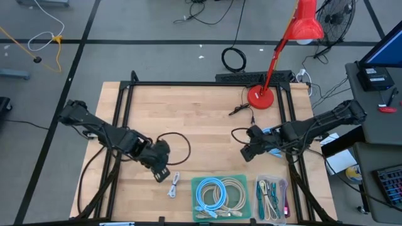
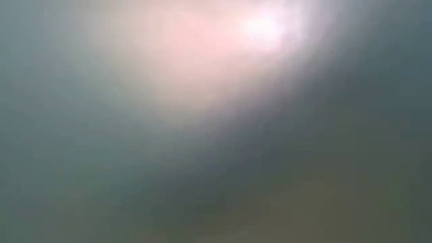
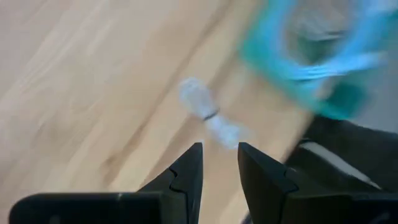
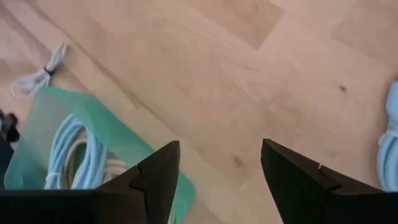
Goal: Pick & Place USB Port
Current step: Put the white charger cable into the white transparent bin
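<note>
White bundled cable (image 1: 174,185) lies on the table (image 1: 201,119) just beside the green tray (image 1: 219,192). Left gripper (image 3: 219,150), narrowly parted and empty, hovers near it. Right gripper (image 4: 220,155), wide, empty, above bare table.

The counter (image 1: 201,119) is pale blond wood with a streaky grain, framed by black rails (image 1: 188,83). A bright red lamp (image 1: 295,37) stands at its far right corner on a round red base. Along the near edge sits a teal-green tray (image 1: 196,183) holding light blue and cream cable coils (image 1: 217,193), and beside it a clear tray (image 1: 284,188) of green, grey and purple cords. A small white cable (image 1: 174,186), tied with a dark band, lies left of the teal tray. Both arms are black, each pincer black too. A black loop (image 1: 179,143) of the left arm's cable hangs over mid-counter. The floor is grey with dark lines.
</note>
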You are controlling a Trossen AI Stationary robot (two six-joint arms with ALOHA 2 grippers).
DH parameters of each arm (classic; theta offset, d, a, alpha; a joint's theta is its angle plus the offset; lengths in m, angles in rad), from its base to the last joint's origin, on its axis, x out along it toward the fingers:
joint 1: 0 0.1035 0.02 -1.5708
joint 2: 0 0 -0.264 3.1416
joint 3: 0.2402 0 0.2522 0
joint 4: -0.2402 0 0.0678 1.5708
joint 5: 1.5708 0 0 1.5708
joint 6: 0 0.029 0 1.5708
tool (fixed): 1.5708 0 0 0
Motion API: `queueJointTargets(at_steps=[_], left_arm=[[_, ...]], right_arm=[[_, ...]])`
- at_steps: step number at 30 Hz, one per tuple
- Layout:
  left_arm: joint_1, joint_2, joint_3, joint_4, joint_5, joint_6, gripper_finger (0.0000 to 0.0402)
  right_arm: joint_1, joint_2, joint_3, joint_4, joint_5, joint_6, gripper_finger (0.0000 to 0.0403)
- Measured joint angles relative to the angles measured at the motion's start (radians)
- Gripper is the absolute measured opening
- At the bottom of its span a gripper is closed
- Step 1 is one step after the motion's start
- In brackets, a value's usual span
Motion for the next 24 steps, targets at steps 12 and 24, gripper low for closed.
queueJointTargets(at_steps=[12, 24], left_arm=[[-0.045, 0.084, -0.158, 0.141, 0.121, -0.245, 0.0106], [-0.056, 0.311, -0.157, 0.295, 0.131, -0.173, 0.0106]], right_arm=[[-0.019, 0.0, 0.0, 0.065, 0.077, -0.006, 0.0215], [-0.019, 0.0, 0.0, 0.093, 0.131, 0.02, 0.0215]])
